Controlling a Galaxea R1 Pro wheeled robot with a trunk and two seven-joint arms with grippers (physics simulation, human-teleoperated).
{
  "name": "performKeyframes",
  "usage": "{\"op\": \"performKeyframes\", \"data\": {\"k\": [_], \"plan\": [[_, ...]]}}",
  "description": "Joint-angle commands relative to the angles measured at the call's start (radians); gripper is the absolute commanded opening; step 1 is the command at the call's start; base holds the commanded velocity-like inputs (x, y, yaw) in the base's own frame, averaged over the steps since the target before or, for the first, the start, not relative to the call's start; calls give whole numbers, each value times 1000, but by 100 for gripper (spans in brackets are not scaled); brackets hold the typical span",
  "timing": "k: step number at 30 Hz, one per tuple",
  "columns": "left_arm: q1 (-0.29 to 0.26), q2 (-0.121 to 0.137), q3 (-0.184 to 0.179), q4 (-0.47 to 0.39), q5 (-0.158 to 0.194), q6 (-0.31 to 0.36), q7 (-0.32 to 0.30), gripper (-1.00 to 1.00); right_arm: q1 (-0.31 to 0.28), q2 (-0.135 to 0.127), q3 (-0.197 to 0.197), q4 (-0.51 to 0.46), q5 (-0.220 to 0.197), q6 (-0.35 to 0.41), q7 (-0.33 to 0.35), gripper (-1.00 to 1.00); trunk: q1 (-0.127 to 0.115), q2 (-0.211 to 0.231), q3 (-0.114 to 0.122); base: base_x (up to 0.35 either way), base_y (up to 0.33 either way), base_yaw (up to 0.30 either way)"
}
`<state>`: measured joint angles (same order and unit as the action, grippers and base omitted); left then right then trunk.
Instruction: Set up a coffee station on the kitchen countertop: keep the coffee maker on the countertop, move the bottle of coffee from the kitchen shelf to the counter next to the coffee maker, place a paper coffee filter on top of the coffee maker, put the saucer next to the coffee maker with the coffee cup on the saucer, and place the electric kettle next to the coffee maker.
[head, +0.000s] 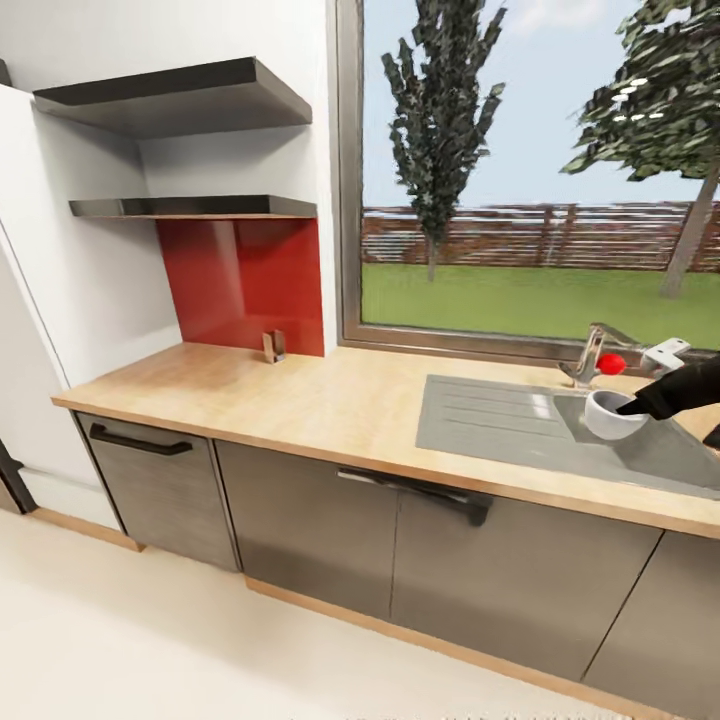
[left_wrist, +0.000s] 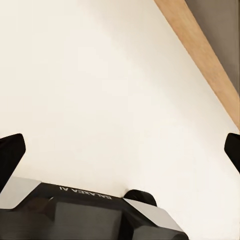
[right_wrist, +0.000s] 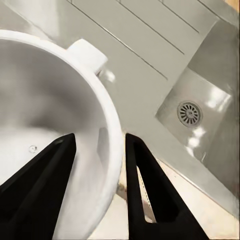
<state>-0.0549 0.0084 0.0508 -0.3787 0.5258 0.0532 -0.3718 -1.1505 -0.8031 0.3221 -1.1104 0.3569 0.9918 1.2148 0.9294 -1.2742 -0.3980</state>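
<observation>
The white coffee cup (head: 610, 417) hangs tilted over the grey sink (head: 500, 425) set into the light-wood kitchen countertop (head: 300, 400). My right gripper (head: 632, 407) is shut on its rim. In the right wrist view one black finger sits inside the coffee cup (right_wrist: 60, 100) and the other outside, with the right gripper (right_wrist: 100, 140) pinching the wall; the cup's handle (right_wrist: 88, 53) points away. My left gripper (left_wrist: 122, 150) is open, its fingers far apart over the cream floor. Coffee maker, bottle, filter, saucer and kettle are out of view.
A chrome tap (head: 590, 352) with a red knob (head: 612, 363) stands behind the sink. A small metal holder (head: 273, 346) sits by the red backsplash. Two dark shelves (head: 190, 207) hang above the counter's left end. Dark grey cabinet fronts (head: 310, 520) run below. The drain (right_wrist: 190, 113) lies to one side of the cup.
</observation>
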Motion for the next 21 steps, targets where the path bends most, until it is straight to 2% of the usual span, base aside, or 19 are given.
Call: {"op": "performKeyframes", "data": {"k": [1, 21], "plan": [[0, 0, 6, 0, 5, 5, -6, 100, -2, 0, 2, 0, 10, 5, 11, -100, 0, -1, -1, -100, -156, -139], [0, -1, 10, 0, 5, 6, -6, 100, 7, -1, 2, 4, 10, 5, 9, -100, 0, -1, 5, -15, -23, -254]]}}
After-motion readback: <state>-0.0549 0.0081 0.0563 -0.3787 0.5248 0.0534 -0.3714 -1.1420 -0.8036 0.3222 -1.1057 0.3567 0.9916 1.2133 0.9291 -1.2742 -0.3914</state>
